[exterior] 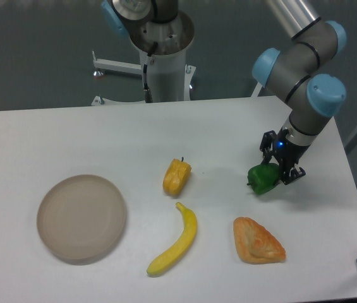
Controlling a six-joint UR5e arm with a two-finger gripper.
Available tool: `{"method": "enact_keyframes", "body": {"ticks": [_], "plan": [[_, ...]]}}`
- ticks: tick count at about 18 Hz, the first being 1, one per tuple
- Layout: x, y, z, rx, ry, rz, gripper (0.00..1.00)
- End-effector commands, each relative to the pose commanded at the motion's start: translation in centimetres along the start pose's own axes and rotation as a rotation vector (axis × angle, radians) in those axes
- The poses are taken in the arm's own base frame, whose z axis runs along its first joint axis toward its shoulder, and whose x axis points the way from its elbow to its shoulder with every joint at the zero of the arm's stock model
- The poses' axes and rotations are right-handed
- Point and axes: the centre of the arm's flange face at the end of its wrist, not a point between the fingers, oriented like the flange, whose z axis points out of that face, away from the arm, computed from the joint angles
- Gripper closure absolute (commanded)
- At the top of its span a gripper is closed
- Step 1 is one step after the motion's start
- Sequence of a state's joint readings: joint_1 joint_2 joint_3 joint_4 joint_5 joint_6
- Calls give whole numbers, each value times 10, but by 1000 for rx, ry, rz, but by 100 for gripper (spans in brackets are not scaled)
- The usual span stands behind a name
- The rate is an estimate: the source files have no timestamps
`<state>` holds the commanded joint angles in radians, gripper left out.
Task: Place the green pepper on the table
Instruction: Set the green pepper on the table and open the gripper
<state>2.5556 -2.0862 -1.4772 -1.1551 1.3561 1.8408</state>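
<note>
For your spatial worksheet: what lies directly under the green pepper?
Only the flat white table shows beneath the glossy dark-green pepper, held by the hand. The pepper hides its own underside.

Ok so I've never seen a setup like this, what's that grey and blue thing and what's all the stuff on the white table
It is a robot arm with grey tubes and blue joint caps, seen by one fixed camera looking down across the table. Its two-finger end effector grips a small glossy dark-green bell pepper low over the large white tabletop; whether the pepper touches the surface is unclear. Lying on the table are a round beige plate, a yellow-orange pepper, a yellow banana and an orange-brown triangular pastry.
</note>
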Motion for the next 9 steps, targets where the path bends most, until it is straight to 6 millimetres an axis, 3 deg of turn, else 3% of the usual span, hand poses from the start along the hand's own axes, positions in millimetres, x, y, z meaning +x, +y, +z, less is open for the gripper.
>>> {"method": "enact_keyframes", "body": {"ticks": [9], "plan": [[-1, -3, 6, 2, 8, -11, 51]]}}
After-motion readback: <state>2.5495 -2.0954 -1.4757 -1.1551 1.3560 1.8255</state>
